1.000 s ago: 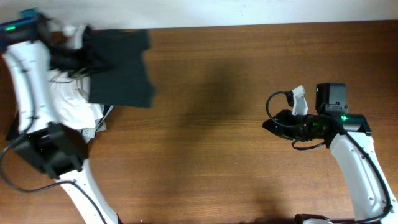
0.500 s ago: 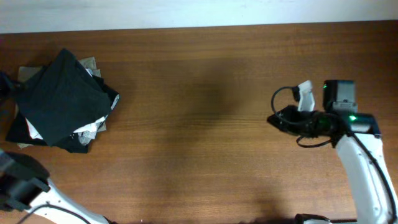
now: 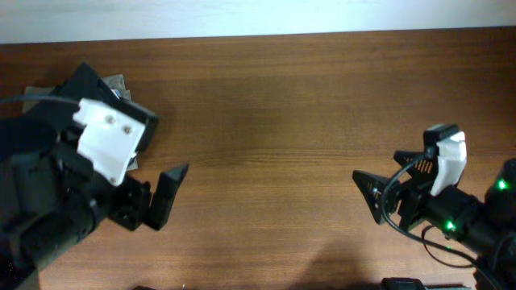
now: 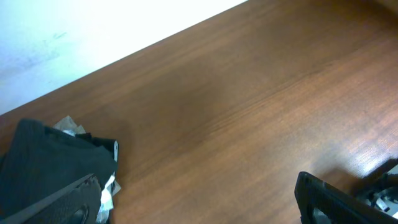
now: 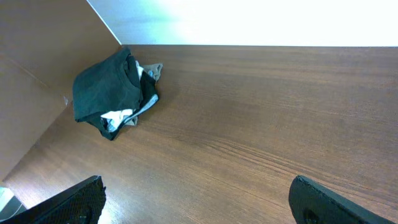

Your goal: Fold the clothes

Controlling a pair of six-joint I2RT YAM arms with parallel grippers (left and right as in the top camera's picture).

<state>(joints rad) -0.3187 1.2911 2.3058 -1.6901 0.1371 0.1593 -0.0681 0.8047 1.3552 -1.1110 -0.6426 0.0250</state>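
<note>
The clothes (image 3: pixel 90 84) are a near-black shirt lying folded on top of a small stack of garments at the table's far left, also seen in the left wrist view (image 4: pixel 43 158) and the right wrist view (image 5: pixel 107 87). My left gripper (image 3: pixel 157 193) hangs high above the table just right of the stack, open and empty (image 4: pixel 196 205). My right gripper (image 3: pixel 387 176) stands open over bare wood at the right, far from the shirt, with nothing between its fingers (image 5: pixel 199 205).
White fabric (image 5: pixel 123 116) and grey fabric peek out from under the dark shirt. The brown wooden table (image 3: pixel 266 121) ends at a white wall along its far edge. A brown panel (image 5: pixel 37 74) borders the left side in the right wrist view.
The left gripper let go of the dark shirt, which now lies folded on the stack, then opened and rose. The right gripper opened and moved toward the front right.
</note>
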